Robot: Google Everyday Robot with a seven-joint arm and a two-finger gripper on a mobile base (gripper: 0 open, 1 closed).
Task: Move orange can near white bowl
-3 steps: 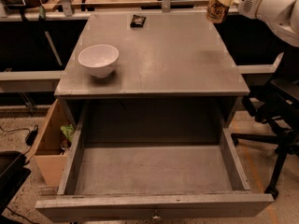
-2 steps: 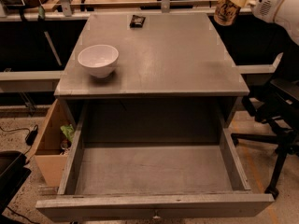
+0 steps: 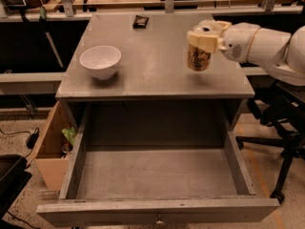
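The white bowl point(image 3: 100, 61) sits on the left part of the grey table top point(image 3: 152, 70). The orange can point(image 3: 198, 57) hangs upright over the right part of the top, a little above the surface. My gripper point(image 3: 204, 37) comes in from the right on a white arm and is shut on the can's upper part. The can is well to the right of the bowl, with bare table top between them.
A small flat black packet point(image 3: 140, 21) lies at the far edge of the top. A large drawer point(image 3: 157, 175) stands open below the front edge. A cardboard box point(image 3: 52, 151) stands at the lower left. An office chair point(image 3: 281, 142) is at the right.
The gripper with the can has moved from the far right corner of the table forward and left, lower over the table top. The bowl has not moved.
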